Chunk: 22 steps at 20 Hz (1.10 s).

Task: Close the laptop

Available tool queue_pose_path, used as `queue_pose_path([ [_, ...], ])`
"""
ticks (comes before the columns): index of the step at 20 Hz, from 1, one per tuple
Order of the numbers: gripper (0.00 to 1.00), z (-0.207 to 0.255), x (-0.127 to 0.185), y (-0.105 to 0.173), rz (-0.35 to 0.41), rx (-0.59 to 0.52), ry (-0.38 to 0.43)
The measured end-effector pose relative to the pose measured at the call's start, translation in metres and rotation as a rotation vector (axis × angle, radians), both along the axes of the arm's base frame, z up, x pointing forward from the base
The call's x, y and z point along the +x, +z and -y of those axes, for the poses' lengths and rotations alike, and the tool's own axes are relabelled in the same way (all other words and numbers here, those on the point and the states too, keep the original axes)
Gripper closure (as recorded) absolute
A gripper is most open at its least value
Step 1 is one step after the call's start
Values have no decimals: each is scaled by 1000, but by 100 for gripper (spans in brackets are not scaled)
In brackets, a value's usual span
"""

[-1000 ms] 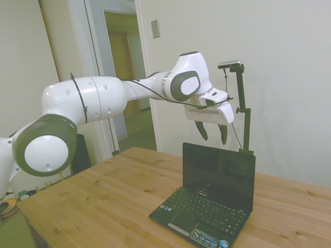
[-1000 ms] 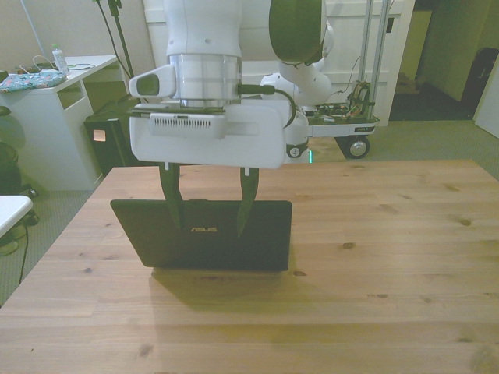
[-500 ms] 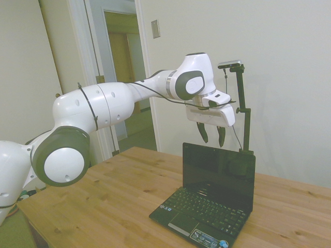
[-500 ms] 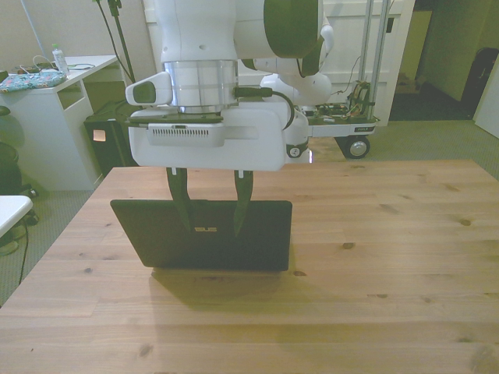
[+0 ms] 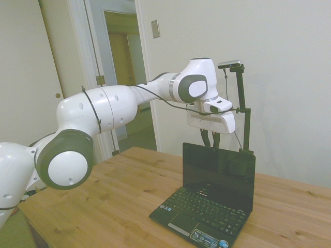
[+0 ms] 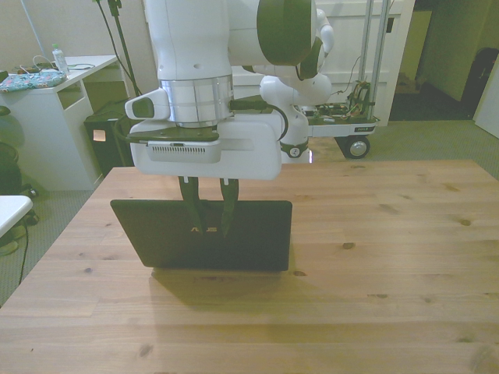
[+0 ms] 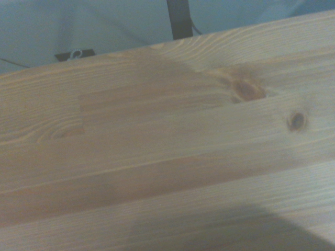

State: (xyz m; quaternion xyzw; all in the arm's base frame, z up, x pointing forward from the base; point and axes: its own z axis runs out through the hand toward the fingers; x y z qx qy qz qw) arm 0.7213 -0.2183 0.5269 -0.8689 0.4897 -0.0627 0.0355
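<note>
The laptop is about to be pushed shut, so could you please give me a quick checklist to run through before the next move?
1. Laptop lid open and upright: ok.
2. End effector centred across the lid's width: roughly ok in the front view, slightly toward that view's left.
3. Fingers narrowed but not fully together: ok for pushing.
4. Fingertips behind the lid's top edge, on the back side: ok, they overlap the lid's back in the front view.
5. Contact with the lid: cannot tell.
6. Keyboard free of objects: ok.
</note>
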Motion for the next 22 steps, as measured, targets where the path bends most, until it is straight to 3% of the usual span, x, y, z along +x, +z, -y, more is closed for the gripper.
queue_pose_path([
  [3, 100, -4, -4, -2, -40, 14, 6],
  [7, 100, -19, -13, 17, -57, 24, 22],
  [14, 100, -34, -56, 39, -125, 64, 10],
  [17, 100, -23, -76, 25, -175, 83, -18],
  [22, 100, -5, -102, -28, -233, 108, -54],
])
